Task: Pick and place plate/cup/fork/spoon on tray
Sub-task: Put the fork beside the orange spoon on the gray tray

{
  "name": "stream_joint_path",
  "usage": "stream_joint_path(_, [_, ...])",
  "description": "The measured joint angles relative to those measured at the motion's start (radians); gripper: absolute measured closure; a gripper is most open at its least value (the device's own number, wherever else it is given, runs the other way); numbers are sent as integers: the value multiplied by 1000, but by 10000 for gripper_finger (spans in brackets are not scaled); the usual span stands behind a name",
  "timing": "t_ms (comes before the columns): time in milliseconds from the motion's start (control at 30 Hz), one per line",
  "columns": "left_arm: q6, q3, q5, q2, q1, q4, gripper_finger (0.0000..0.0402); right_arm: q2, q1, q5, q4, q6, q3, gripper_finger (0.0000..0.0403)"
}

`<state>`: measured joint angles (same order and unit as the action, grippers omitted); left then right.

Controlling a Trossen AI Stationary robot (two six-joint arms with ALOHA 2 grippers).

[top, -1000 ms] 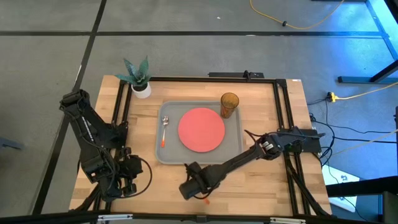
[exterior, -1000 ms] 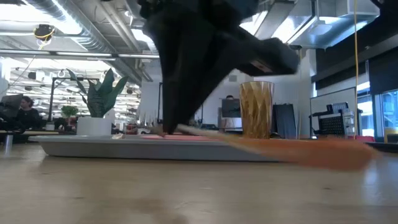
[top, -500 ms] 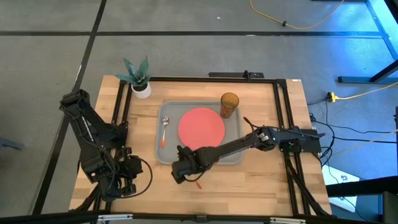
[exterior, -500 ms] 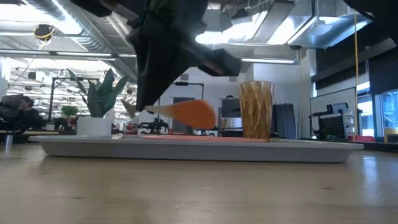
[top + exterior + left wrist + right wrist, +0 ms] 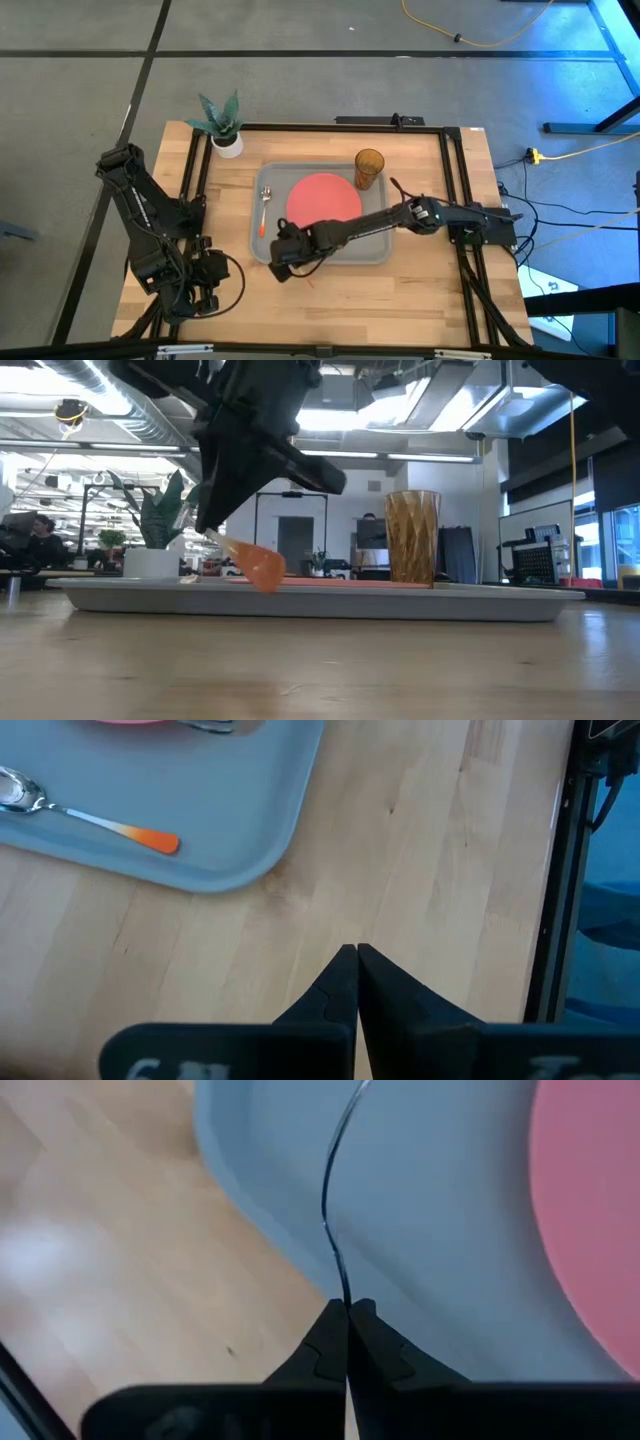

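Observation:
The grey tray point(image 5: 377, 243) lies mid-table and holds the coral-red plate point(image 5: 323, 203), the amber cup point(image 5: 368, 168) at its far right corner, and the spoon point(image 5: 264, 208) along its left side. The spoon also shows in the left wrist view point(image 5: 80, 815). My right gripper point(image 5: 283, 256) is over the tray's near left corner, shut on the fork point(image 5: 330, 1210). The fork's orange handle tip point(image 5: 258, 568) shows in the low view. My left gripper point(image 5: 357, 955) is shut and empty above the bare wood at the table's near left. My right gripper pinches the fork's thin metal shaft point(image 5: 341, 1285) between its two fingertips. The fork is seen edge-on and runs forward from the fingers over the tray. It is lifted clear, and its orange handle end point(image 5: 258, 568) slants down below the gripper.
A small potted plant point(image 5: 222, 125) stands at the table's far left, beyond the tray. A black frame rail point(image 5: 455, 180) runs along the table's edges. Bare wood lies between the tray and the near edge.
My right gripper has gone from the near edge toward the far and left, up to the tray's near left corner. It carries the fork, which has come up off the table. The fork's orange handle end now slants downward.

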<state>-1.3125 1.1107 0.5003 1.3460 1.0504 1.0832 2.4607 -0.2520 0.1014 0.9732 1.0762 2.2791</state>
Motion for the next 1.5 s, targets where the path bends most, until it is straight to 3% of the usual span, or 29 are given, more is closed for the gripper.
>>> stream_joint_path(233, [14, 0, 10, 0, 0, 0, 401, -2, 25, 5, -50, -138, 1, 403])
stream_joint_path(600, [182, 0, 66, 0, -18, 0, 400, -3, 24, 72, -49, -316, 1, 403])
stream_joint_path(867, [212, 0, 68, 0, -106, 19, 350, -3, 13, 89, -49, -365, 1, 403])
stream_joint_path(1133, [598, 0, 188, 0, -203, 46, 334, -3, -24, 98, -48, -510, 1, 403])
stream_joint_path(1267, [798, 0, 193, 0, -241, 46, 334, -3, -42, 164, -46, -569, 1, 403])
stream_joint_path(1500, [844, 0, 165, 0, -296, 49, 335, -3, -25, 167, -44, -529, 1, 403])
